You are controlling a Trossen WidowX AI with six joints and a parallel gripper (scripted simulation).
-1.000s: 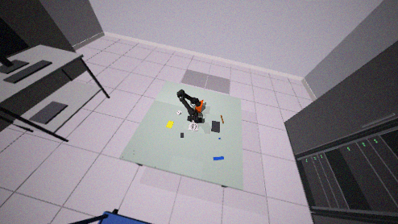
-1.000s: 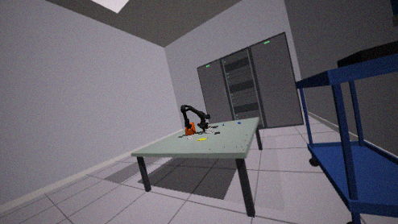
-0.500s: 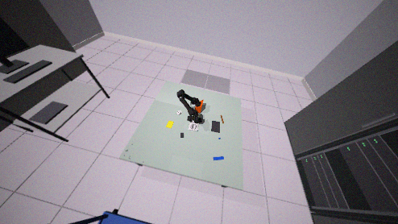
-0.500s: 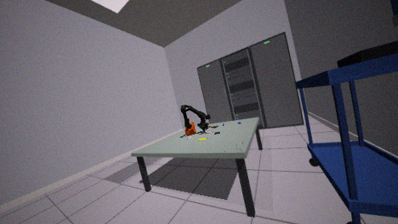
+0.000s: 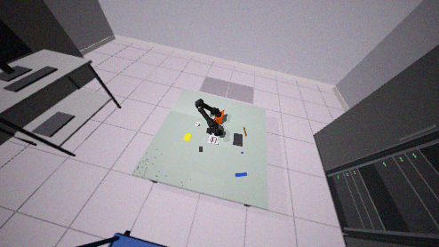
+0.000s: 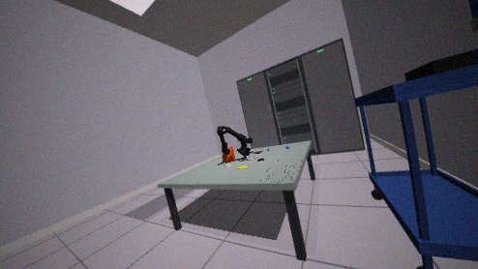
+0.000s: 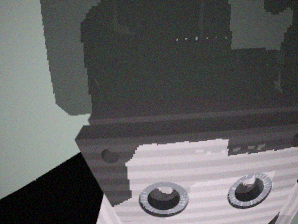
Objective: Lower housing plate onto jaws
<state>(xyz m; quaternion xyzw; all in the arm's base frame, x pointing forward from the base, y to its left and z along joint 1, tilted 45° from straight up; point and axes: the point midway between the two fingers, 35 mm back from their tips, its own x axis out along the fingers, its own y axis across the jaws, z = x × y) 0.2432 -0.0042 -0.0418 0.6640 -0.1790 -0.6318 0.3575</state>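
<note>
The housing plate (image 7: 210, 172), pale and striped with two grey-rimmed round holes, fills the bottom of the wrist view. My gripper (image 5: 215, 134) (image 6: 245, 156) is shut on it, low over the table's middle; the fingertips are not clear in the wrist view. A dark shaded edge of the part below (image 7: 190, 116) shows just beyond the plate's far edge, close to it. The wrist view does not show whether they touch. The jaws and their stubs are hidden under the plate and in shadow. In the top view, a white piece with dark marks (image 5: 213, 140) shows beside the gripper.
The arm's orange base (image 5: 219, 117) (image 6: 228, 155) stands behind. Around lie a yellow block (image 5: 187, 138) (image 6: 243, 167), a small round white part (image 5: 197, 124), a dark flat plate (image 5: 237, 139), a small black block (image 5: 201, 149), a brown stick (image 5: 244, 131) and a blue block (image 5: 241, 174) (image 6: 287, 147).
</note>
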